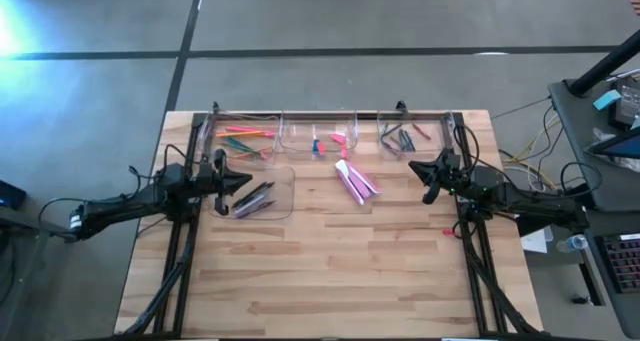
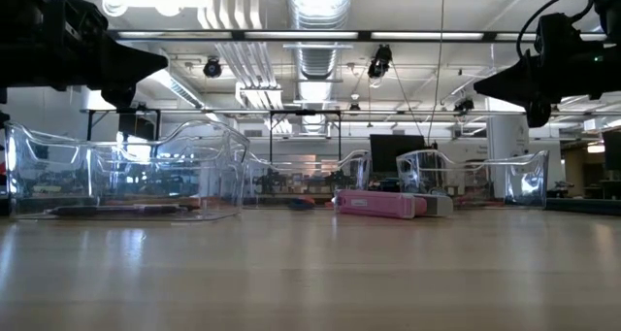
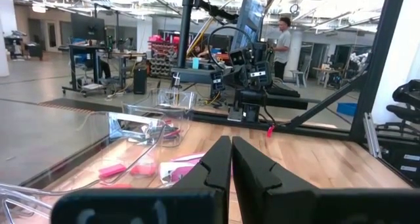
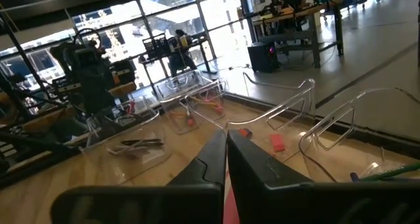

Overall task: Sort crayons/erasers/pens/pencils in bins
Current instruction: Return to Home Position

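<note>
Frankly, with left gripper (image 1: 244, 181) and right gripper (image 1: 416, 168) both shut empty, I could snag the wide bin (image 1: 283, 181) under the left one if it dips.

clear bins (image 1: 296, 133), pink erasers (image 3: 111, 169), pale wood table (image 1: 330, 271)

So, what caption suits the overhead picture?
Left tool and right tool, both shut, hover over a wooden table with four clear plastic bins and pink block erasers in one of them.
</note>
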